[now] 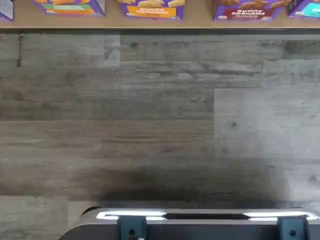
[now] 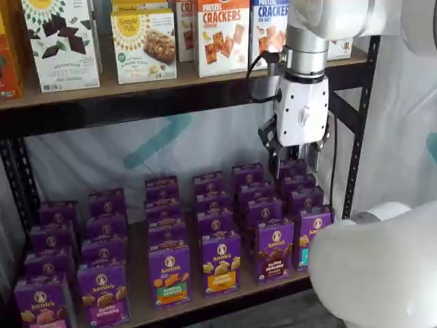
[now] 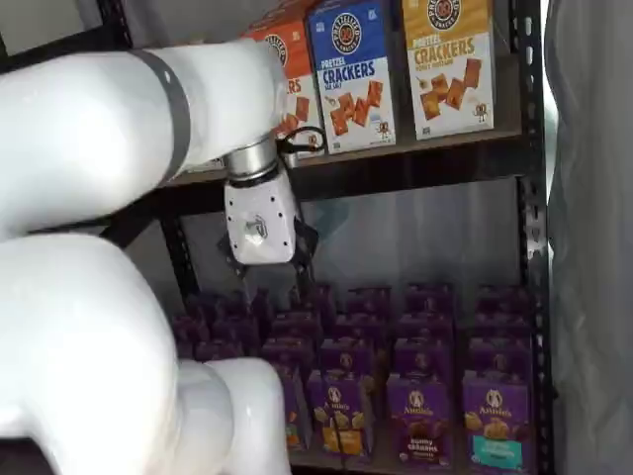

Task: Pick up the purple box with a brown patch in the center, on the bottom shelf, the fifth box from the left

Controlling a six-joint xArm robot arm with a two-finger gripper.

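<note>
The purple box [image 2: 275, 249] with brown bunny crackers and "Bunny Grahams" text stands upright at the front of the bottom shelf [image 2: 147, 311]. It also shows in a shelf view [image 3: 417, 421] and in the wrist view [image 1: 250, 10]. My gripper [image 2: 295, 164] hangs in front of the rack, over the floor in front of that row and well above the front box. A gap shows between its black fingers [image 2: 276, 160], and nothing is in them. In a shelf view the gripper [image 3: 269, 269] shows only partly, under its white body.
Same-size purple cartons stand beside it: an orange-yellow band one [image 2: 220, 263], a green band one [image 2: 169, 273], a teal one [image 2: 311, 239]. Cracker boxes fill the upper shelf [image 2: 205, 75]. A black rack post [image 2: 362, 116] stands right. My white arm link [image 2: 375, 273] blocks the lower right. A dark mount [image 1: 200, 225] shows over grey floor.
</note>
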